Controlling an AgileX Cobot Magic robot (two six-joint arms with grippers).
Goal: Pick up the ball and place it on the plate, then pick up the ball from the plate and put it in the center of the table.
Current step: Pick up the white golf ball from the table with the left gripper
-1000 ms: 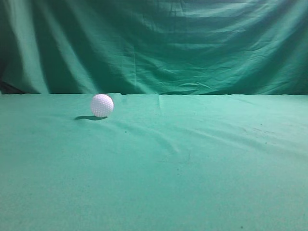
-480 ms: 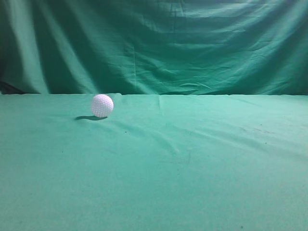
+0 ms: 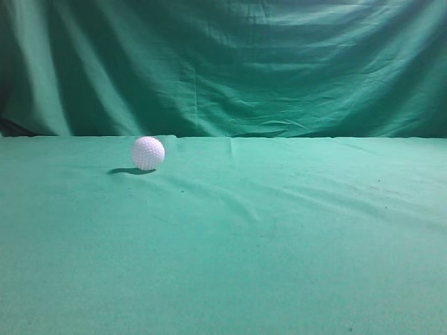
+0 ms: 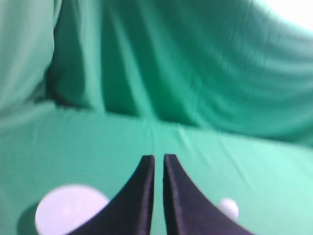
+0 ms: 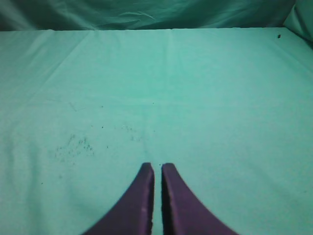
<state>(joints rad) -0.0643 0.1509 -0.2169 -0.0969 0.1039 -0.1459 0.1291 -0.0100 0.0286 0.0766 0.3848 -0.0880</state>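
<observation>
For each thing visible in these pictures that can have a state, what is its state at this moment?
ball: resting on the table, not held, nothing touching it.
plate: lying flat on the table, blurred; nothing visible on it.
left claw: shut, holding nothing, above the table.
right claw: shut, holding nothing, above bare cloth.
table: covered with slightly wrinkled green cloth.

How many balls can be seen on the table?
1. The ball rests on the table, far left near the backdrop. The left wrist view shows it right of the left gripper. Nothing hides another.
</observation>
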